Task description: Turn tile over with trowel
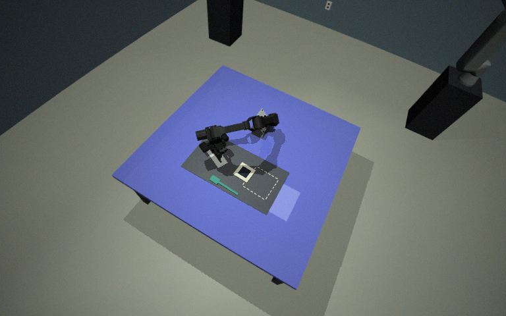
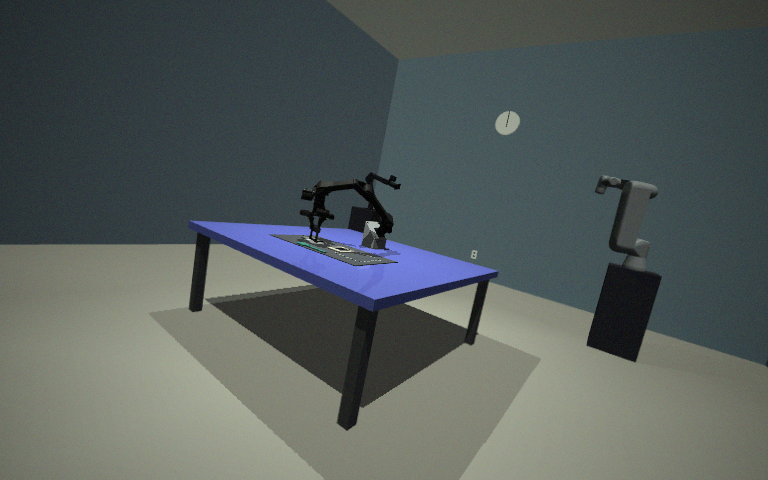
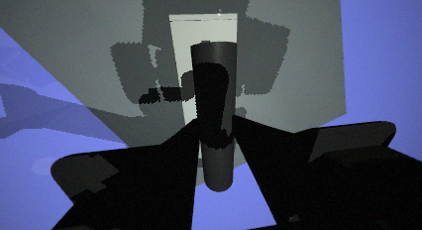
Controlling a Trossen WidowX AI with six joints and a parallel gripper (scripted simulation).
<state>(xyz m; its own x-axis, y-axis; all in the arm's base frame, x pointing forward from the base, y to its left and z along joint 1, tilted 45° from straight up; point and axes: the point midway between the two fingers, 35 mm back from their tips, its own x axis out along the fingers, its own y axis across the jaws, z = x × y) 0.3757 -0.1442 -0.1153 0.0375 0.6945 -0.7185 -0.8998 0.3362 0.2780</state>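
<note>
The trowel [image 1: 220, 162] [image 3: 203, 31] has a pale flat blade and a dark round handle. My gripper [image 1: 219, 153] [image 2: 314, 236] [image 3: 214, 121] is shut on the handle, low over the mat's left end. I cannot tell whether the blade touches the mat. The square tile [image 1: 244, 172] [image 2: 341, 249] lies flat, cream with a dark square mark facing up, to the right of the trowel in the top view. Its right side reaches the left edge of the dashed outline [image 1: 265, 199]. The wrist view does not show the tile.
A green flat-headed tool [image 1: 214, 180] lies along the near edge of the dark mat [image 1: 263, 208], in front of the trowel and tile. A pale patch [image 1: 286, 203] shows on the blue table [image 1: 193, 211] beside the mat's right end. Another arm [image 1: 487, 39] stands on a far pedestal.
</note>
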